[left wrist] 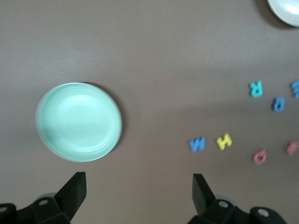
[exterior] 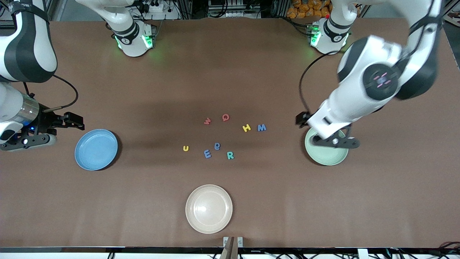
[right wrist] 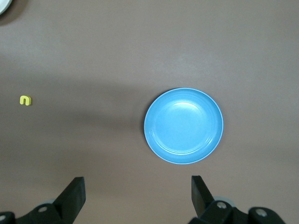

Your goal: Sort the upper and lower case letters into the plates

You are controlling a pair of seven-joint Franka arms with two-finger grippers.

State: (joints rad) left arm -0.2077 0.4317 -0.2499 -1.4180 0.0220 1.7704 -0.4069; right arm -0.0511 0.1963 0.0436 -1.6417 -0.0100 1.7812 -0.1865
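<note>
Front view: my left pincer [exterior: 335, 141] hovers wide open, empty, over the mint plate [exterior: 329, 156]; my right pincer [exterior: 27, 140] gapes empty beside the blue plate [exterior: 96, 149]; letters [exterior: 230, 155] lie between.

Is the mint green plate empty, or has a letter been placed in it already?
Empty. The mint green plate shows only bare surface in the left wrist view; the letters lie on the table.

Robotics lab: two arm bases [exterior: 134, 37], cabling.
</note>
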